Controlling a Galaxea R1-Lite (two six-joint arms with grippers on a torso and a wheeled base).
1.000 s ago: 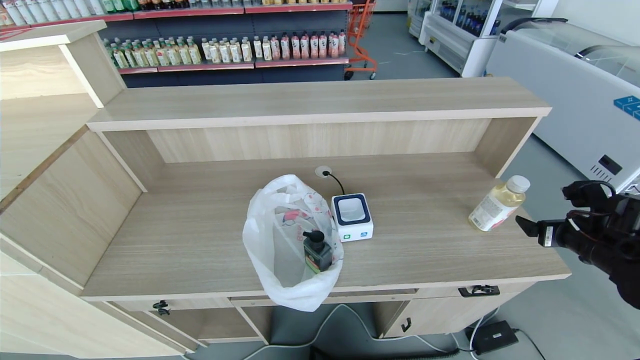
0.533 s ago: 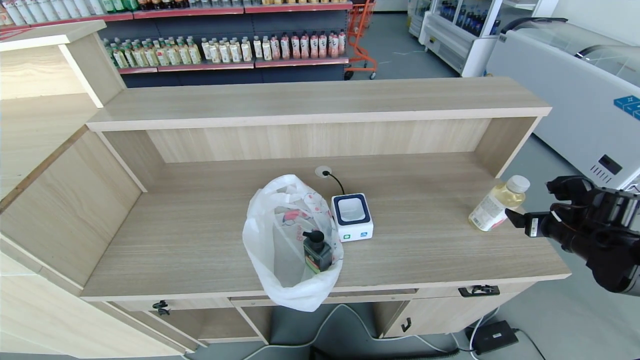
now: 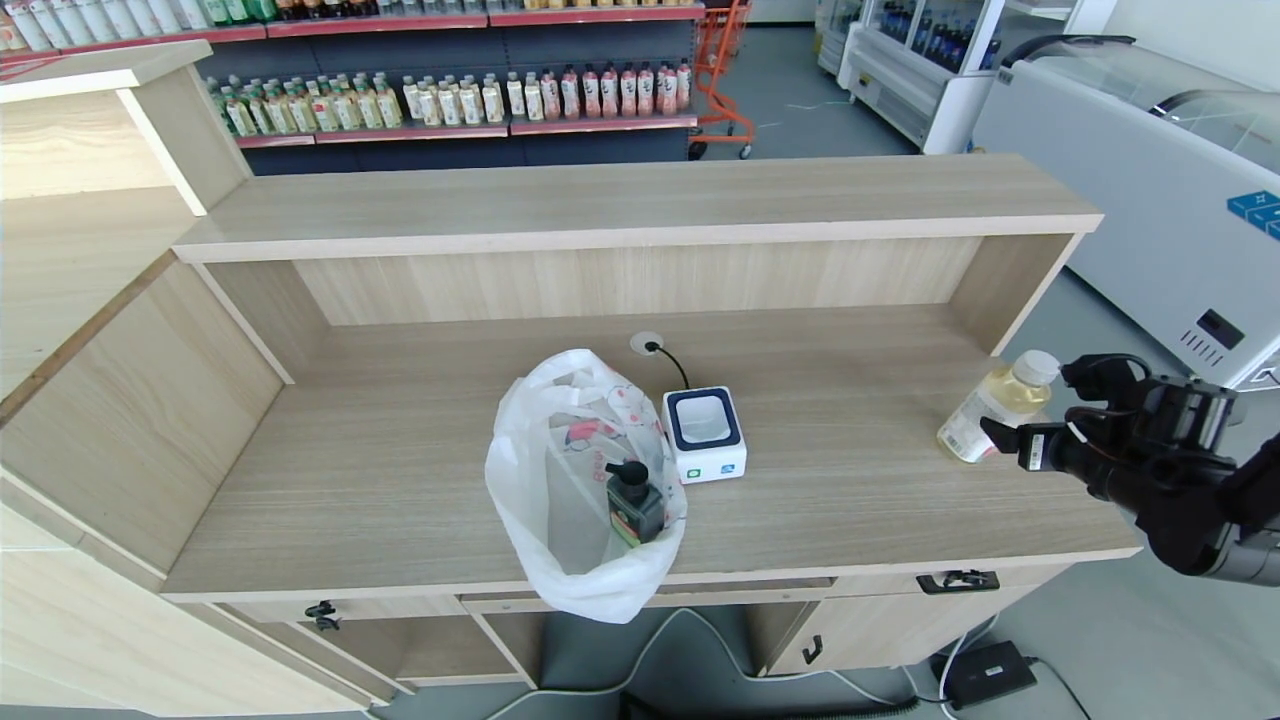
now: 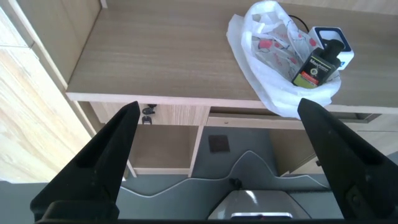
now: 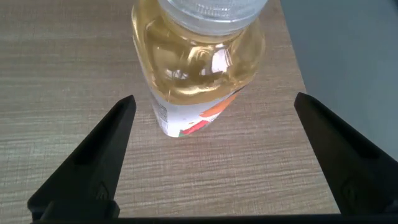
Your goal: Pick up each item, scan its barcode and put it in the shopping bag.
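A clear bottle of yellow drink (image 3: 993,412) with a white cap stands upright near the counter's right edge. My right gripper (image 3: 1038,403) is open just to its right, at bottle height, and in the right wrist view the bottle (image 5: 196,68) stands close ahead between the spread fingers of the gripper (image 5: 214,102), untouched. A white shopping bag (image 3: 575,480) lies open at the front middle, with a dark pump bottle (image 3: 633,506) inside. The white scanner (image 3: 703,432) sits right of the bag. My left gripper (image 4: 217,106) is open and holds nothing, in front of and above the counter's front edge; bag (image 4: 267,62) beyond it.
The counter (image 3: 400,470) has a raised back ledge (image 3: 640,205) and side walls. A black cable (image 3: 672,362) runs from the scanner to a hole at the back. A white freezer (image 3: 1150,190) stands to the right. Shelves of bottles (image 3: 450,100) fill the background.
My right gripper has moved down and to the left, from beside the counter's right edge to close by the drink bottle. The bag, scanner and bottle have stayed put.
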